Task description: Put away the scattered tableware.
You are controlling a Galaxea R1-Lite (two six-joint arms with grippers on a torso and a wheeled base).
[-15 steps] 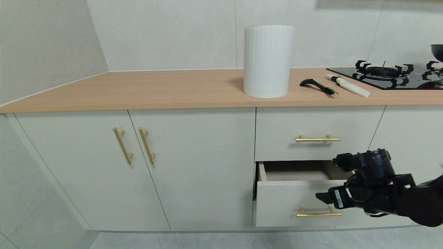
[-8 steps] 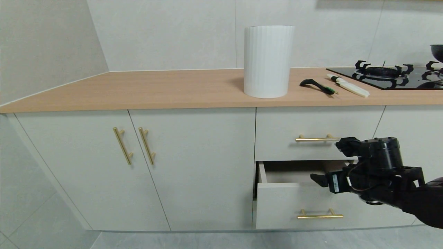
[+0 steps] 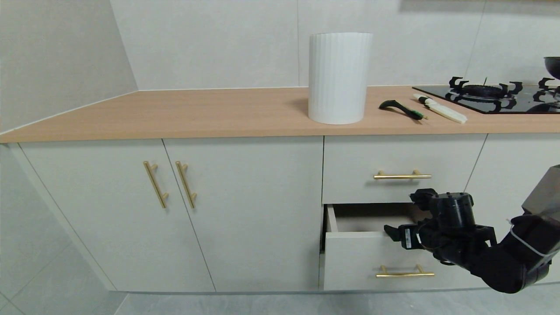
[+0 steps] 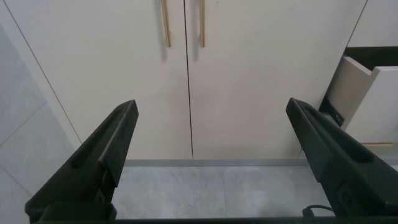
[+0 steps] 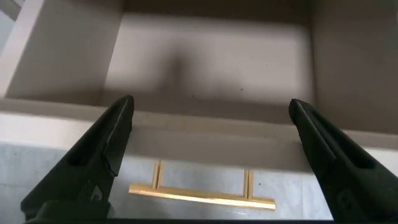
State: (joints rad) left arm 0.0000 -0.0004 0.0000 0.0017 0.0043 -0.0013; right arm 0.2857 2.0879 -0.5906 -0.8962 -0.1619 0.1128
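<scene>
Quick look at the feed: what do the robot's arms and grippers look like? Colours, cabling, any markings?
Right gripper: black, two tapered fingers off a round black housing, a small white label on one finger, thin black cable looped behind. Its arm is glossy black with a thin white band and a grey segment. Left gripper: matte black, wedge-shaped fingers.

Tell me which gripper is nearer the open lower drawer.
Right. The right gripper hovers over the front edge of the open lower drawer; the left gripper faces the double cabinet doors, with the drawer off to its side.
</scene>
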